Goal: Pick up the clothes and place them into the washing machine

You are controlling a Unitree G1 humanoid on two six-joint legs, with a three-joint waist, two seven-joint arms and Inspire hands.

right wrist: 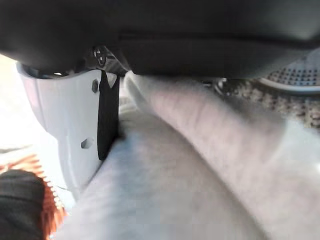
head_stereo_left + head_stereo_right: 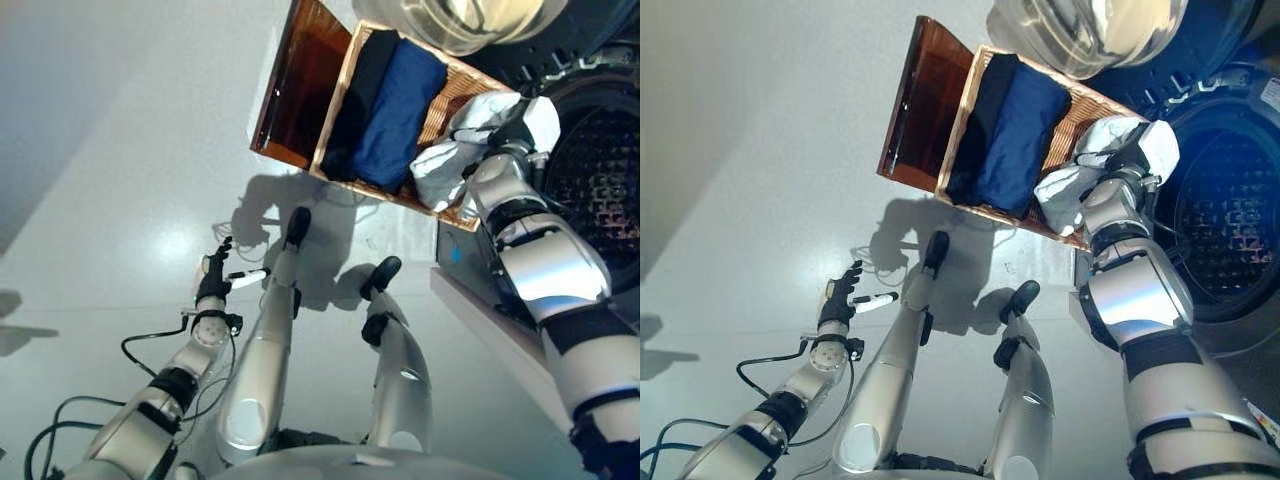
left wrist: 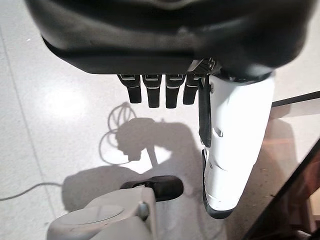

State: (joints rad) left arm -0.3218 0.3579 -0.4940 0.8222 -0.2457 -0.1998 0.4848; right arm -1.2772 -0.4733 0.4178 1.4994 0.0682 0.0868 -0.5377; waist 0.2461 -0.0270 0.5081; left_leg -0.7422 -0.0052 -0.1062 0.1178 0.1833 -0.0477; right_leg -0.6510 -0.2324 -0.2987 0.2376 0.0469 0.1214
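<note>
3 garments count against my task, listed here from the largest fixture down. Washing machine [image 2: 1225,215]: dark drum mouth open at my right, glass door [image 2: 1090,30] swung up beyond it, nothing inside the drum that I can see. Wicker basket [image 2: 450,82]: stands on the pale floor [image 2: 120,150] just beside the machine, with a brown panel [image 2: 295,85] standing up on its far side, probably its lid. Blue garment [image 2: 400,110]: folded, lying in the basket. Black garment [image 2: 360,95]: folded, touching the blue one on the side away from the machine. Grey-white garment [image 2: 445,160]: bunched at the basket's corner nearest the drum, draped over the rim, and filling my right wrist view close against the thumb cover. Right hand [image 2: 515,130]: buried in that cloth at the basket's edge; I judge it still closing on the garment, though the fingers themselves are largely hidden by the fabric. Left hand [image 2: 212,280]: low over bare floor, well apart from the basket, fingers straight and relaxed, carrying nothing. Step in hand, as I read it: garment 1 of 3 is just being grasped, still in the basket. Next move calls for lifting it free of the rim, swinging right into the drum mouth, pushing in deep enough that no cloth trails over the lip, then releasing.
</note>
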